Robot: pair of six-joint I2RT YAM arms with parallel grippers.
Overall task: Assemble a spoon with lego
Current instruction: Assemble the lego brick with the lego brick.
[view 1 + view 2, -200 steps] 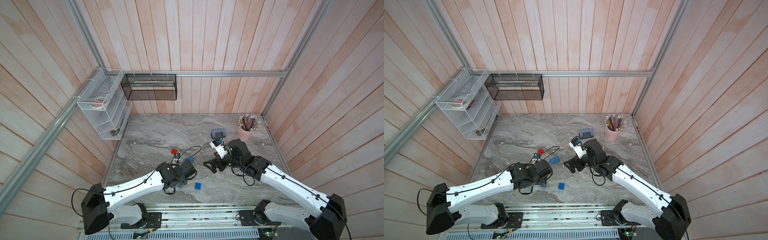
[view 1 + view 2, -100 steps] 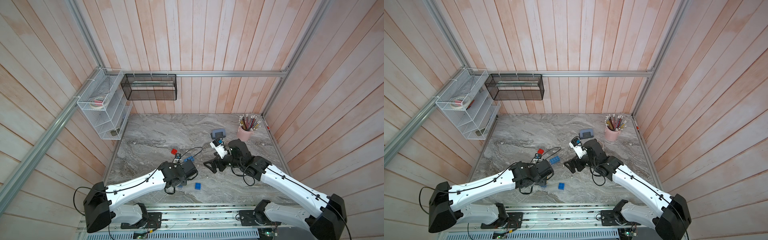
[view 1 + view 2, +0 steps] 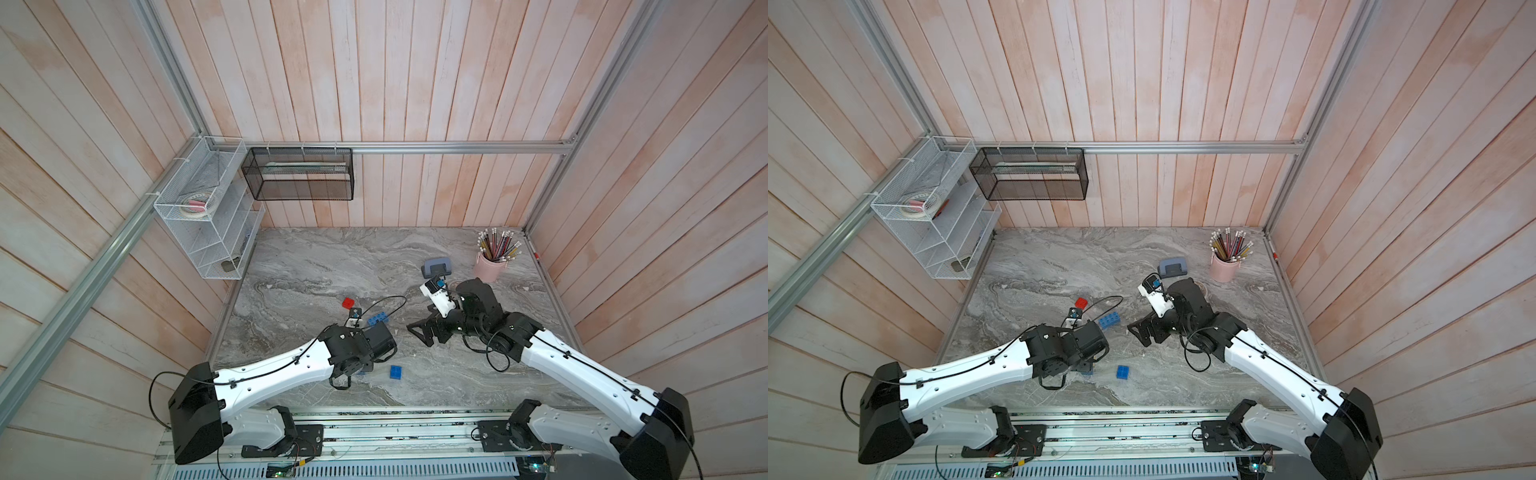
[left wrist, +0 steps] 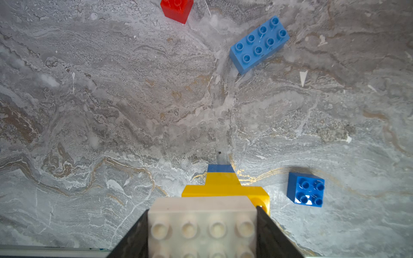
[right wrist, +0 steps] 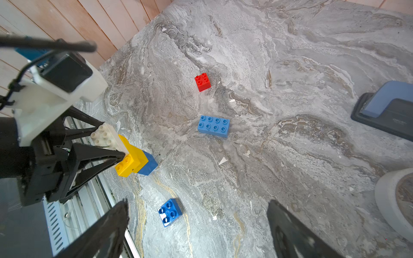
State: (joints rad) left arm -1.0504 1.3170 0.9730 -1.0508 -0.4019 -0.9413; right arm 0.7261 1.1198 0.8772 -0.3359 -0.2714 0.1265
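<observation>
Spoon [image 5: 128, 154]: part-built, 4 bricks stacked, white/yellow/yellow/blue. L gripper [image 4: 202, 216] clamped on white top.
Loose lego, in a top view, from L wrist: red sq. [image 3: 348, 302] 12 o'clock; long blue [image 3: 377, 319] 1; small blue [image 3: 395, 372] 3. Approx. 3 left to fit.
R gripper [image 5: 197, 203]: spread wide, empty.

On the tabletop [image 3: 316, 266], the pencil cup [image 3: 490, 268] stands in the back right corner, with the hole punch [image 3: 436, 266] just to its left. Left of centre lies the rear square brick [image 3: 348, 302]. The long brick [image 3: 377, 319] lies near it, to its right and a little nearer the front edge. The front square brick [image 3: 395, 372] sits close to the front edge, well apart from both. Just left of it the joined stack [image 5: 134, 159] stands on end between the jaws of the left gripper [image 4: 202, 210] — its lowest brick seemingly touching the tabletop. A wire shelf [image 3: 208, 232] hangs over the back left corner, with a mesh basket [image 3: 299, 178] beside it on the back wall.
</observation>
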